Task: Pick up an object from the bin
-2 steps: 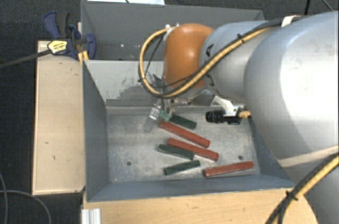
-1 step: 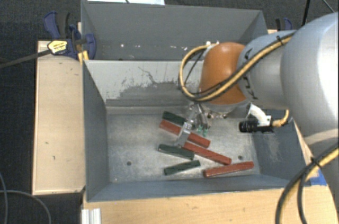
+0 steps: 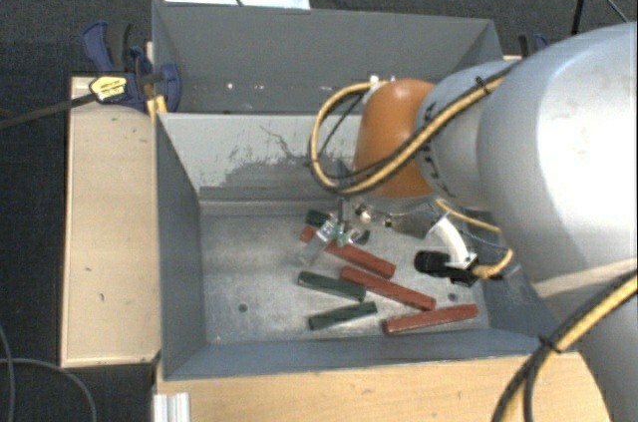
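My gripper [image 3: 337, 230] hangs low at the middle of the bin, just under the arm's orange cover. Its metal tip stands over the upper left end of a red flat bar [image 3: 361, 259], and I cannot make out whether it touches the bar. A small red piece [image 3: 307, 233] and a dark green piece [image 3: 317, 217] lie right beside the tip on its left. A second red bar [image 3: 389, 288] lies parallel below the first. A dark green bar [image 3: 331, 284] lies just left of it.
Near the front wall lie another dark green bar [image 3: 342, 315] and a third red bar [image 3: 431, 319]. A white and black item [image 3: 446, 252] sits at the right under the arm. The arm's bulk covers the bin's right side.
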### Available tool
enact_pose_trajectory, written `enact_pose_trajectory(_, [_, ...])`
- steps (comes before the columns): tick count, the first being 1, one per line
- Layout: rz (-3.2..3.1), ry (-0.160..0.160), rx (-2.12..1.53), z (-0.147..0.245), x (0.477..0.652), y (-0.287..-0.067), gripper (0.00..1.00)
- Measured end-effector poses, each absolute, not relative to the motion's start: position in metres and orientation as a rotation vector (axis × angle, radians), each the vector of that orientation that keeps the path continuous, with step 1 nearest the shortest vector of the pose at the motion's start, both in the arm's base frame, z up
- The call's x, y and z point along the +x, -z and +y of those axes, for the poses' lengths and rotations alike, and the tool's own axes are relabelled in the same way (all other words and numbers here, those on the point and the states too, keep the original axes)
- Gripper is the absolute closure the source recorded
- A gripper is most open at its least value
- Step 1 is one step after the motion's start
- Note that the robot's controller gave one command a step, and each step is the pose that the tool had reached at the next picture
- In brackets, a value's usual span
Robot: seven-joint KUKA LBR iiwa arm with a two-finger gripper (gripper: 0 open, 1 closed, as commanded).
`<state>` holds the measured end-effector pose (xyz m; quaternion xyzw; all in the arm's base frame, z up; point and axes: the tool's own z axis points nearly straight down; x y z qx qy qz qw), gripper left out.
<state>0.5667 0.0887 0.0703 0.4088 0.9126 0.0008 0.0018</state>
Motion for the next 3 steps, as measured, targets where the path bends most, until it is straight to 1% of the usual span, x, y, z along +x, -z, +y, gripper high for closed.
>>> enact_pose_trajectory(1, [2.861,-0.004,1.286,0.0880,0.5674,-0.0710,1.00])
enact_pose_trajectory(3, [2.858,-0.004,1.292,0.0875,0.5690,-0.0735,1.00])
